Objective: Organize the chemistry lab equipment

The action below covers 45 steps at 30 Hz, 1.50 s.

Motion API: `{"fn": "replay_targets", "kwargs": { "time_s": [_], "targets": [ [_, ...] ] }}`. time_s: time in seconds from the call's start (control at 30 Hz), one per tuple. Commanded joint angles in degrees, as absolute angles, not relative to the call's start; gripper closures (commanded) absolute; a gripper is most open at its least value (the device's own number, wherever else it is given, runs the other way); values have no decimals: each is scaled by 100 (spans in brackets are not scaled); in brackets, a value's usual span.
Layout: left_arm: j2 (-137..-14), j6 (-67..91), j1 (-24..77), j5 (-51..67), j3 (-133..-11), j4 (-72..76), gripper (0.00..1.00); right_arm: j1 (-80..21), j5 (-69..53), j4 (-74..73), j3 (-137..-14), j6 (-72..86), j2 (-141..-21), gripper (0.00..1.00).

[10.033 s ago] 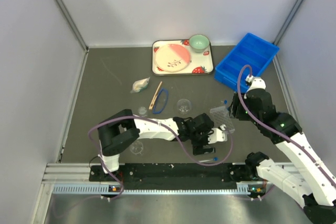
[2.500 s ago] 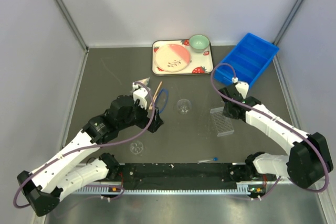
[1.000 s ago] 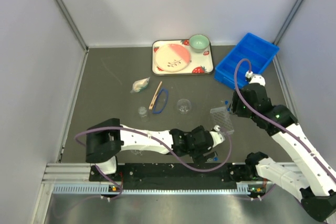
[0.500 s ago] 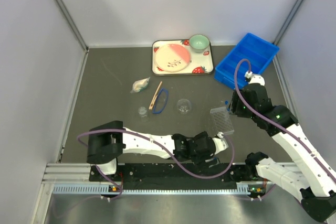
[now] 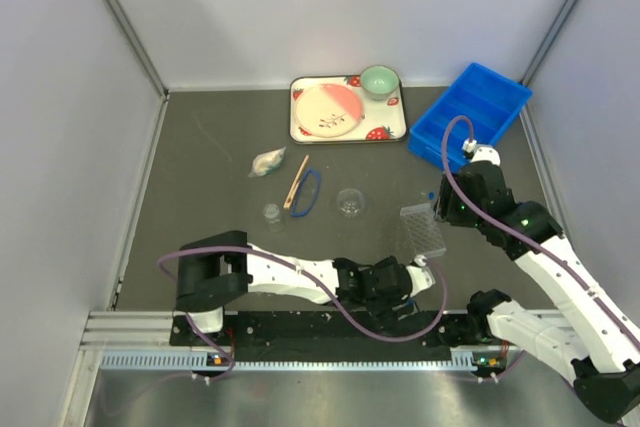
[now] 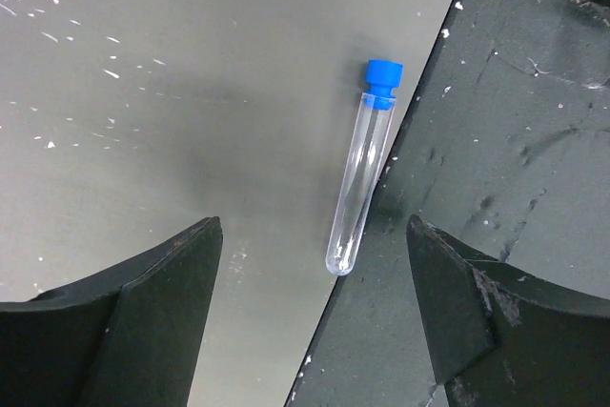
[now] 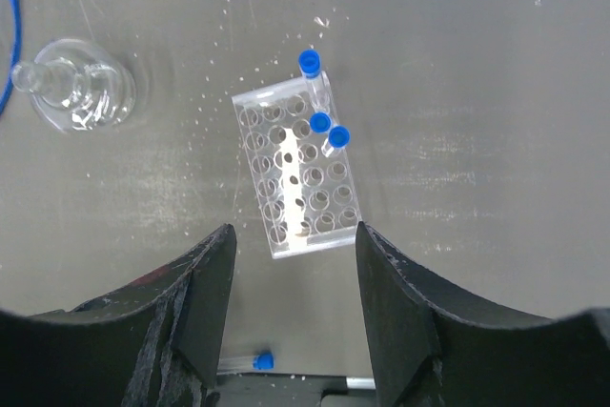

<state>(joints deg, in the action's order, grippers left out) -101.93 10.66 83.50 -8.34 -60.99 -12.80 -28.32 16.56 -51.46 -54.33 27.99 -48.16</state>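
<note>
The left gripper (image 6: 313,235) has swung from beside the stick (image 5: 297,182), where it was 2.5 s ago, over to the near edge. It now hangs low there, jaws spread either side of the lying tube (image 6: 360,178). The right gripper (image 7: 294,231) has lifted off the rack (image 7: 297,178) and hovers above it.

Left gripper (image 6: 313,269) and right gripper (image 7: 294,264) hover, fingers (image 6: 157,297) apart.

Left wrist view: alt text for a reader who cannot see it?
A clear blue-capped tube lies on the grey table against a black ledge, cap pointing away. The open left claw straddles its rounded end.
</note>
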Motion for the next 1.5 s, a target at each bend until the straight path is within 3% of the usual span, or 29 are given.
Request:
{"fn": "replay_targets", "kwargs": {
  "time_s": [0.0,0.1,0.13,0.23,0.43,0.57,0.9,1.07,1.23,1.47],
  "targets": [
    [-10292,1125,8367,-756,-6003,-993,19,-2786,1661,-4939,-5353,2707,-4808,47],
    [-10345,1125,8350,-782,-5950,-949,26,-2795,1644,-4922,-5309,2716,-4808,47],
    [-10362,1125,8350,-782,-5933,-958,38,-2786,1644,-4913,-5291,2716,-4808,47],
    [-10433,1099,8350,-782,-5880,-923,59,-2795,1626,-4887,-5273,2725,-4808,47],
    [-10503,1064,8358,-712,-5739,-774,75,-2786,1617,-4869,-5256,2725,-4834,47],
    [-10380,993,8350,-712,-5722,-817,100,-2795,1617,-4869,-5265,2716,-4834,48],
    [-8782,800,8183,-748,-5968,-1740,100,-2777,1731,-4843,-5475,2769,-4860,48],
    [-7499,870,7709,206,-5819,-1890,100,-2795,1521,-4790,-5809,2655,-5018,48],
    [-6410,1063,6690,1658,-5450,-1635,100,-2795,31,-4326,-6038,2373,-5159,48],
    [-5871,1607,5635,3409,-4931,-871,100,-2786,-2380,-2981,-5924,2469,-5334,49]
  ]
}}
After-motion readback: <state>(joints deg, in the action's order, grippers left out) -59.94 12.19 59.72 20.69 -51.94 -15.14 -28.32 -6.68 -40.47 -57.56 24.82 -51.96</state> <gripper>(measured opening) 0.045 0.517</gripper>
